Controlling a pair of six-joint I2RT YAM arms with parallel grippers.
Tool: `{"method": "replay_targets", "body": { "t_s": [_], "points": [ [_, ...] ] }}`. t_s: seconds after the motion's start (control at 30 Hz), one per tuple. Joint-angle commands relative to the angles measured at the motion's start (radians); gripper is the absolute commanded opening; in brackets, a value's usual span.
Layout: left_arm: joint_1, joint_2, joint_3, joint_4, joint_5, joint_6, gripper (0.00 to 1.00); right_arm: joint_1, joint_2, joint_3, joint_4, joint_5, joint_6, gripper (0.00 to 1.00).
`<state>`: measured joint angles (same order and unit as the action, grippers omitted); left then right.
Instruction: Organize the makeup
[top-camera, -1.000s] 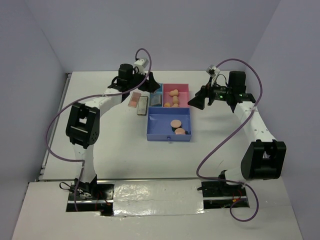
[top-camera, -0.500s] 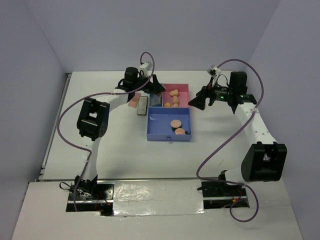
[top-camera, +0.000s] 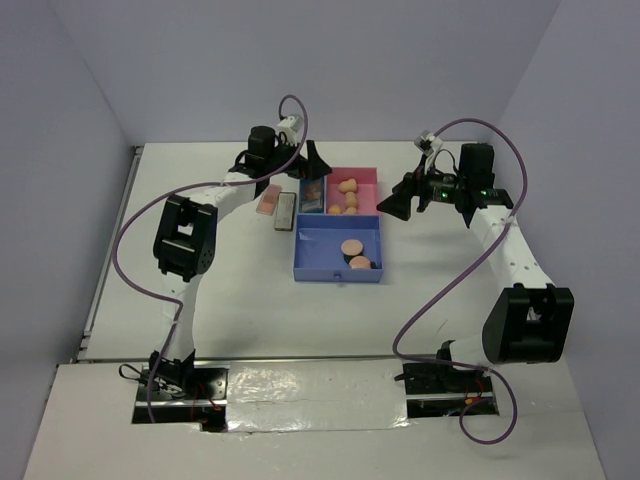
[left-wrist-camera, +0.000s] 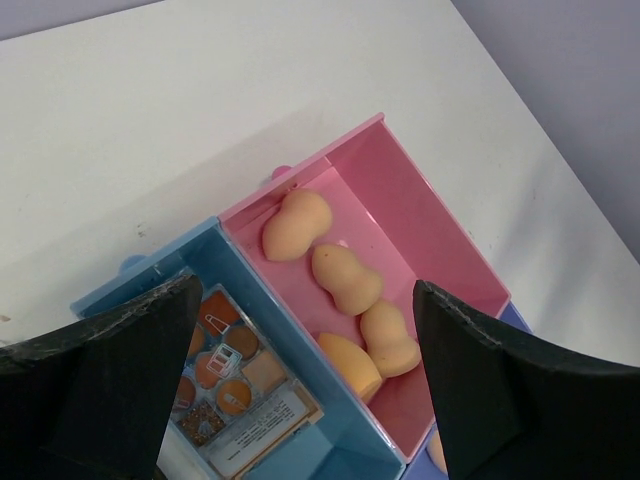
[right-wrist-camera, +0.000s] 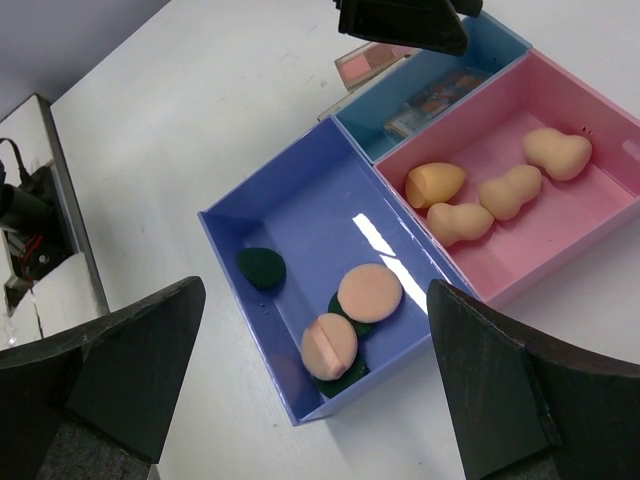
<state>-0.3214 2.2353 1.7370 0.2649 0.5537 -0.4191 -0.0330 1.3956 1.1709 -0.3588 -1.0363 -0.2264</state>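
Pink compartment (right-wrist-camera: 600, 232) holds four sponges (right-wrist-camera: 508, 190); purple compartment (right-wrist-camera: 300, 215) beside it, puffs (right-wrist-camera: 370, 292) and discs (right-wrist-camera: 262, 267). Left gripper (top-camera: 308, 168), right gripper (top-camera: 398, 203) gape empty.

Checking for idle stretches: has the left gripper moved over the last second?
Yes. The left gripper moved right in the top view, away from the two loose palettes and over the tray's light blue compartment.

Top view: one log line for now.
left gripper open over blue bin | right gripper open beside tray | palette in blue bin | sponges in pink bin | two palettes on table
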Motion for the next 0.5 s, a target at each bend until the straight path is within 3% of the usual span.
{"method": "replay_targets", "body": {
  "t_s": [0.0, 0.13, 0.27, 0.47],
  "points": [
    [0.001, -0.094, 0.023, -0.001, -0.041, 0.058, 0.99, -0.008, -0.021, 0.004, 0.024, -0.010, -0.019, 0.99],
    [0.016, -0.247, -0.051, -0.101, -0.219, 0.147, 0.99, -0.008, -0.026, 0.004, 0.014, 0.002, -0.034, 0.99],
    [0.073, -0.361, -0.213, -0.131, -0.398, 0.144, 0.99, -0.008, -0.023, 0.001, 0.017, 0.002, -0.034, 0.99],
    [0.136, -0.376, -0.283, -0.335, -0.442, 0.183, 0.99, -0.008, -0.004, 0.012, 0.018, -0.005, -0.022, 0.99]
  ]
}}
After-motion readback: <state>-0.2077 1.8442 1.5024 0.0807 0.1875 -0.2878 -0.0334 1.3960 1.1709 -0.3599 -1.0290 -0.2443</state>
